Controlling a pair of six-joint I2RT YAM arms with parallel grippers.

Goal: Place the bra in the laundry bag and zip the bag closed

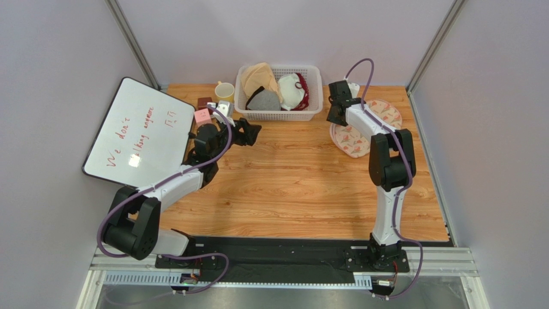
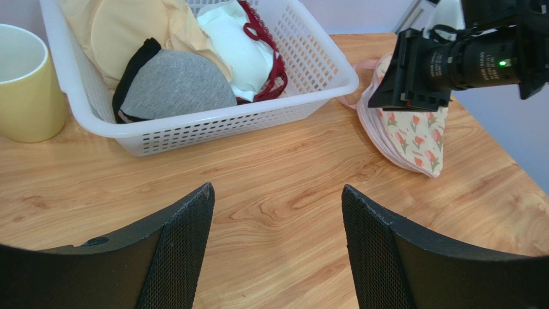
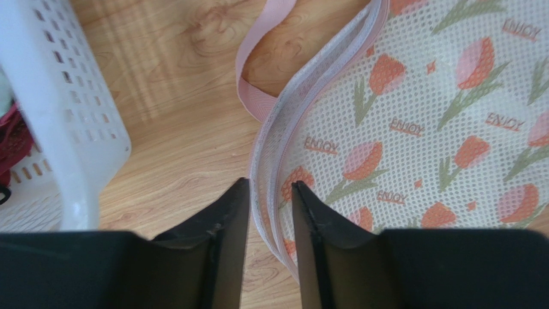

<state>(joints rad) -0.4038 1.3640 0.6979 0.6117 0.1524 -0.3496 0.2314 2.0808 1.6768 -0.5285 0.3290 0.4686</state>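
The grey bra [image 1: 263,100] lies in the white basket [image 1: 283,116], beside a beige bra and a white one; it also shows in the left wrist view [image 2: 174,84]. The laundry bag [image 1: 370,125] lies flat on the table right of the basket, its tulip print and mesh filling the right wrist view [image 3: 419,129]. My right gripper [image 1: 335,113] is at the bag's left edge, its jaws [image 3: 269,183] nearly closed on the zipper rim. My left gripper [image 1: 248,132] is open and empty [image 2: 277,190] over bare wood in front of the basket.
A yellow mug [image 1: 224,90] and small blocks [image 1: 202,116] stand left of the basket. A whiteboard [image 1: 138,129] leans at the far left. The basket's corner [image 3: 58,109] is just left of my right gripper. A pink loop [image 3: 258,58] lies by the bag.
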